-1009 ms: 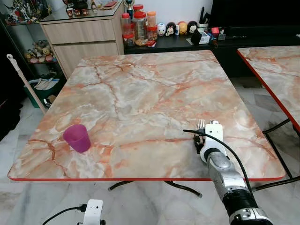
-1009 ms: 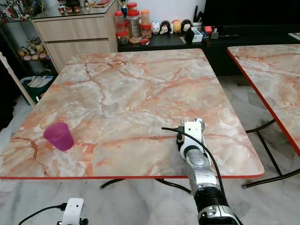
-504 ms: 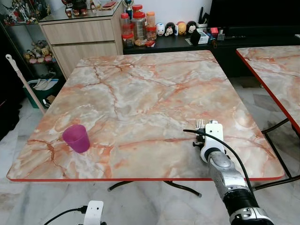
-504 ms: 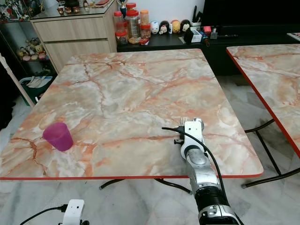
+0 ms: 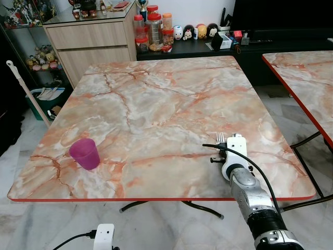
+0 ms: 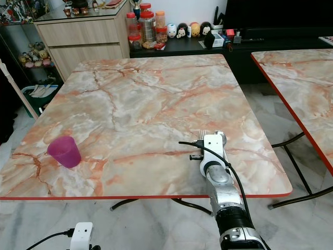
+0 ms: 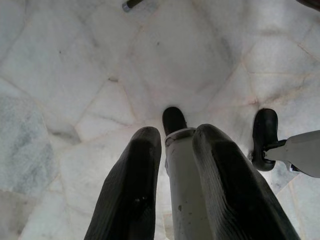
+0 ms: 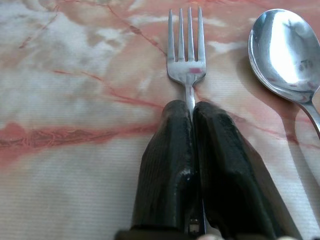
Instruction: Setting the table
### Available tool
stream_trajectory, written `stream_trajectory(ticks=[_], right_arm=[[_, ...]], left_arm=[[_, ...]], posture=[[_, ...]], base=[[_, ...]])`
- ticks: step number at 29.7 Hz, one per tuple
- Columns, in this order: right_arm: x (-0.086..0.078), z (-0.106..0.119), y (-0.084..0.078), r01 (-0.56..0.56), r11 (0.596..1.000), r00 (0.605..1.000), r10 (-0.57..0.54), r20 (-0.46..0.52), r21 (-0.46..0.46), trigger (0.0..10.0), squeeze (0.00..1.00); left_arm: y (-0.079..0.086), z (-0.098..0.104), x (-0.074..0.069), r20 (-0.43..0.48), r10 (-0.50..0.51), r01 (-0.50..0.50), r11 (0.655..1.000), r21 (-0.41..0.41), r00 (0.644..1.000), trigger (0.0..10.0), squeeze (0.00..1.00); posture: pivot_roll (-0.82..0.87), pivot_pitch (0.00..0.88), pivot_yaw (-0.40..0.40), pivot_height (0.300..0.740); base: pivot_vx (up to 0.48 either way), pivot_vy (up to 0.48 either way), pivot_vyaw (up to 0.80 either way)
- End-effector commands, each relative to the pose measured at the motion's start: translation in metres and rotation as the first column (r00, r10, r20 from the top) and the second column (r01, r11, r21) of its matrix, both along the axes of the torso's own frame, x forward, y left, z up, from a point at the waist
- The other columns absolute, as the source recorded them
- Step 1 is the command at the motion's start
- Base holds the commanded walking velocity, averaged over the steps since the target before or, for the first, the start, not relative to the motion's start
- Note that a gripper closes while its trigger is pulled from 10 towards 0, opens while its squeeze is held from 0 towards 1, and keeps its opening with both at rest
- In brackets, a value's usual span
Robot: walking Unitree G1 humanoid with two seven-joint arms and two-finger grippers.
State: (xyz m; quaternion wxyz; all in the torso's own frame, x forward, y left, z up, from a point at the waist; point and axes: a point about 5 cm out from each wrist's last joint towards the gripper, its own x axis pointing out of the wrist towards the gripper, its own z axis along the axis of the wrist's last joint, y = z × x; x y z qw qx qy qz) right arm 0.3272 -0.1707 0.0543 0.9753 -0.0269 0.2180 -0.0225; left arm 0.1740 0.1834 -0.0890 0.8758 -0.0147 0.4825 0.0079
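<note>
The right pincer (image 8: 192,112) stays clamped on the fork (image 8: 186,55), still held low over the table (image 5: 156,104) just beside the spoon (image 8: 285,50), so release looks next; the left pincer (image 7: 175,137) hangs idle, fingers parted.

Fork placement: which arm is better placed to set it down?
Right. The right gripper is shut on the fork, low over the table beside a spoon. The left gripper hangs over the floor.
</note>
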Motion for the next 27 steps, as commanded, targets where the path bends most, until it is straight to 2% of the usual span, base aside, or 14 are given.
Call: stream_trajectory(ticks=[1,3,5,6,10,13,15,16,17,20,22,26,27], right_arm=[[-0.003,-0.008,0.006,-0.020,1.000,0.999,0.021,-0.043,0.011,0.0,0.00],[-0.002,-0.005,0.008,-0.030,0.999,0.999,0.031,-0.017,0.021,0.0,0.00],[0.001,0.001,0.012,-0.059,0.998,0.997,0.057,0.049,0.026,0.0,0.00],[0.004,0.010,0.017,-0.093,0.995,0.988,0.090,0.124,0.019,10.0,0.00],[0.007,0.022,0.022,-0.113,0.992,0.973,0.101,0.210,0.049,10.0,0.00],[0.008,0.024,0.023,-0.116,0.992,0.968,0.102,0.228,0.050,10.0,0.00],[0.010,0.034,0.027,-0.142,0.989,0.945,0.125,0.304,0.035,10.0,0.00],[0.010,0.034,0.027,-0.142,0.989,0.945,0.125,0.304,0.035,10.0,0.00],[0.011,0.044,0.029,-0.161,0.987,0.916,0.145,0.374,0.013,10.0,0.00],[0.011,0.050,0.030,-0.174,0.985,0.897,0.154,0.415,0.010,10.0,0.00],[0.012,0.062,0.031,-0.189,0.982,0.864,0.170,0.475,-0.008,10.0,0.00],[0.013,0.070,0.029,-0.187,0.982,0.840,0.167,0.516,-0.014,10.0,0.00],[0.013,0.076,0.028,-0.190,0.981,0.821,0.173,0.544,-0.025,10.0,0.00]], left_arm=[[0.003,-0.001,-0.003,-0.016,0.022,-0.022,1.000,-0.008,1.000,10.0,0.00],[0.004,-0.001,-0.003,-0.014,0.032,-0.032,0.999,-0.006,0.999,10.0,0.00],[0.006,-0.001,-0.002,-0.008,0.046,-0.046,0.999,0.004,0.999,10.0,0.00],[0.007,0.000,-0.001,-0.002,0.062,-0.062,0.998,0.008,0.998,10.0,0.00],[0.007,0.001,0.001,0.005,0.064,-0.064,0.998,0.016,0.998,10.0,0.00],[0.007,0.001,0.001,0.005,0.066,-0.066,0.998,0.016,0.998,10.0,0.00],[0.008,0.002,0.003,0.014,0.084,-0.085,0.996,0.025,0.996,10.0,0.00],[0.008,0.002,0.003,0.014,0.084,-0.085,0.996,0.025,0.996,10.0,0.00],[0.009,0.003,0.004,0.022,0.098,-0.099,0.994,0.036,0.995,10.0,0.00],[0.010,0.003,0.004,0.025,0.103,-0.104,0.994,0.039,0.994,10.0,0.00],[0.012,0.003,0.003,0.027,0.107,-0.108,0.992,0.059,0.994,10.0,0.00],[0.014,0.002,0.002,0.023,0.106,-0.107,0.992,0.070,0.994,10.0,0.00],[0.015,0.002,0.001,0.024,0.110,-0.111,0.991,0.078,0.994,10.0,0.00]], posture=[[-0.20,0.000,0.062,0.740],[-0.20,0.000,0.064,0.740],[-0.20,0.000,0.064,0.740],[-0.20,0.000,0.064,0.740],[-0.20,0.000,0.063,0.740],[-0.20,0.000,0.063,0.740],[-0.20,0.000,0.059,0.740],[-0.20,0.000,0.059,0.740],[-0.19,0.000,0.056,0.740],[-0.19,0.000,0.056,0.740],[-0.20,0.000,0.054,0.740],[-0.20,0.000,0.053,0.740],[-0.20,0.000,0.053,0.740]], base=[[0.000,0.000,0.00],[0.000,0.000,0.00],[0.000,0.000,0.00],[0.000,0.000,0.00],[0.000,0.000,0.00],[0.000,0.000,0.00],[0.000,0.000,0.00],[0.000,0.000,0.00],[0.000,0.000,0.00],[0.000,0.000,0.00],[0.000,0.000,0.00],[0.000,-0.336,0.00],[0.000,-0.480,0.00]])
